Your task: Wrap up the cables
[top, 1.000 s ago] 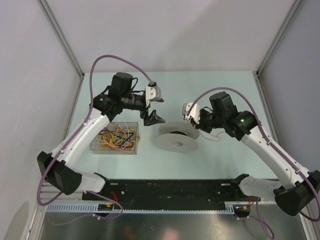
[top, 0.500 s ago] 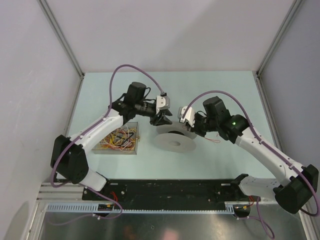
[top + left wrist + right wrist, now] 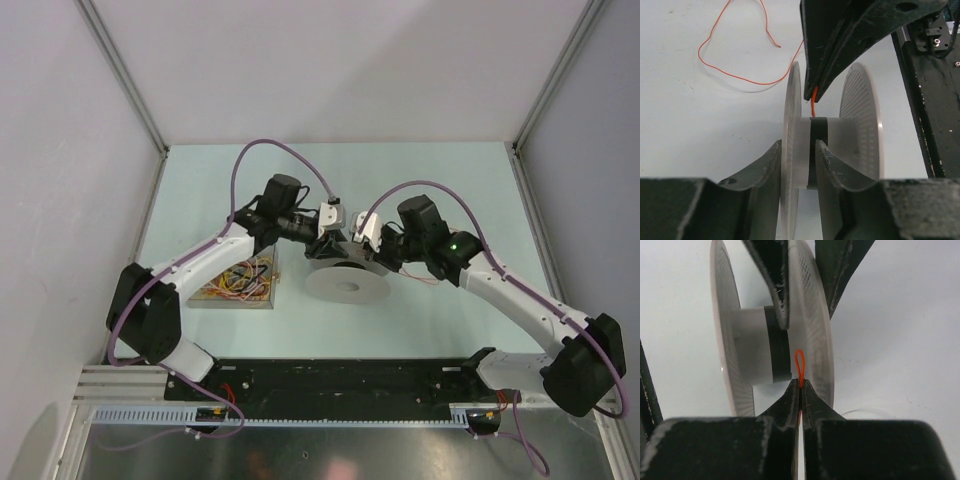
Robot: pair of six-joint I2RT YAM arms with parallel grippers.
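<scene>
A white perforated spool (image 3: 348, 287) lies on the table, with a black band (image 3: 817, 131) around its hub. My right gripper (image 3: 800, 385) is shut on a thin orange cable (image 3: 799, 362). A small loop of the cable sticks out of the tips, between the flanges and close to the hub. The rest of the orange cable (image 3: 730, 75) trails loose over the table. My left gripper (image 3: 798, 150) straddles one spool flange (image 3: 790, 125), one finger outside it and one between the flanges. Its jaws stand partly closed, with a gap showing beside the flange. Both grippers meet at the spool (image 3: 350, 250).
A clear box (image 3: 240, 283) with several yellow, orange and red cables stands left of the spool, under the left forearm. The black base rail (image 3: 340, 380) runs along the near edge. Grey walls enclose the table on three sides.
The left arm has swung right to the spool and its jaws have narrowed from wide open around the flange. The right gripper has shifted left, carrying the orange cable to the hub.
</scene>
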